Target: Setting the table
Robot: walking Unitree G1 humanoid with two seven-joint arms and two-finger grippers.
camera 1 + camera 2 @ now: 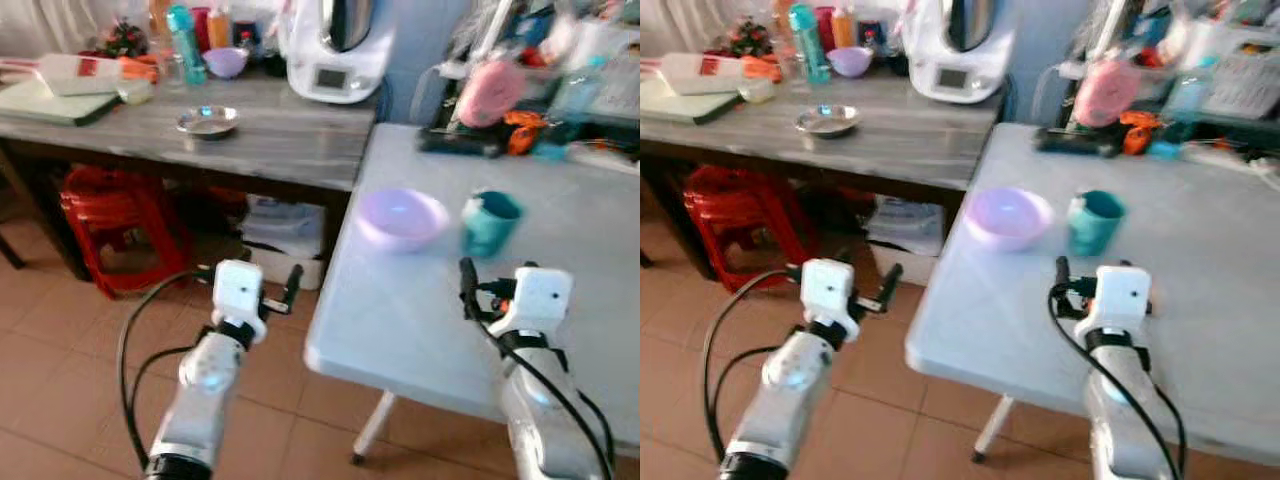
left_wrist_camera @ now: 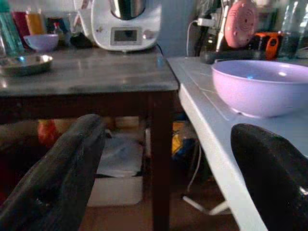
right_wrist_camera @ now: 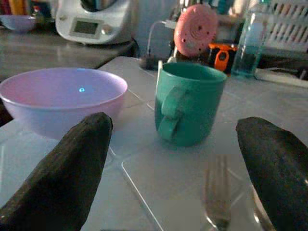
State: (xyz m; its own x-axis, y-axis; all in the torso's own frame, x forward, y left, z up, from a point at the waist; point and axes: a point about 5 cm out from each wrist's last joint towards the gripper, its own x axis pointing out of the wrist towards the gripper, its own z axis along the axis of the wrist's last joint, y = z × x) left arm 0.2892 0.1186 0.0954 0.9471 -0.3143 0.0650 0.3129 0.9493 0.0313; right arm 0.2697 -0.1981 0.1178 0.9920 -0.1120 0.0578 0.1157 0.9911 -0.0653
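White table (image 1: 420, 320) holds lilac bowl (image 1: 402, 218), teal mug (image 1: 490, 222) just beside | right gripper (image 3: 168, 168) spread (fork (image 3: 217, 192) between fingers) | left gripper (image 2: 166, 163) spread, off table edge

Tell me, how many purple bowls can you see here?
2. One purple bowl sits on the white table beside the teal mug; a smaller purple bowl stands far back on the wooden table, among bottles. Clutter there may hide others.

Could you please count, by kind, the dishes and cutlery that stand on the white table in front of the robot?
Bowls: 1, the lilac bowl
Cups: 1, the teal cup beside it
Forks: 1, the fork lying before the cup, between the open fingers of the right gripper
Spoons: 1, the spoon beside the fork
Total: 4
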